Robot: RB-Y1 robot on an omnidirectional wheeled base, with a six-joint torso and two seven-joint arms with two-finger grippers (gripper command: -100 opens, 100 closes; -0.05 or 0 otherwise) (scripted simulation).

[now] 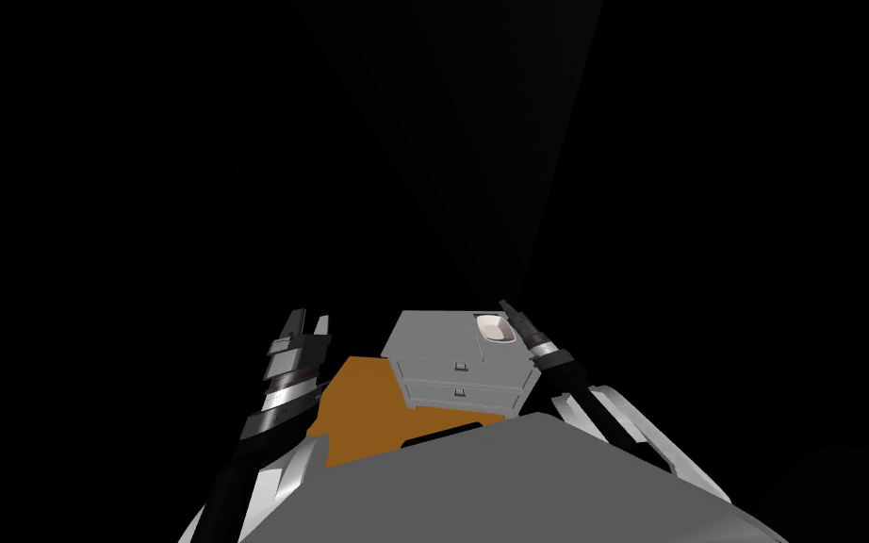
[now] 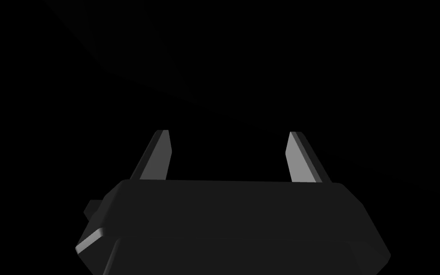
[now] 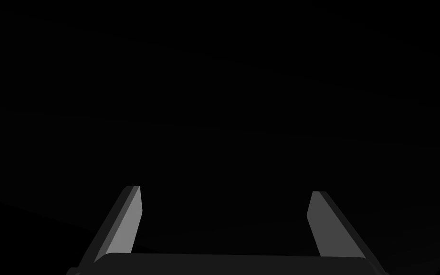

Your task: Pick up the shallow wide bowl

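The bowl [image 1: 494, 327] sits at the 2 o'clock corner of the grey cabinet [image 1: 442, 353] top. Your right gripper [image 3: 226, 189] is spread wide with nothing in it, near the bowl's 1 o'clock. I'd put one finger inside the rim and one outside, then pinch. The left gripper [image 2: 228, 132] is spread and empty too, off at 9 o'clock. There's an orange patch [image 1: 357, 415] by the cabinet and a black area all round.

Smooth pale bowl [image 1: 495, 327], matt grey drawer unit [image 1: 433, 337], matt orange surface [image 1: 357, 415]
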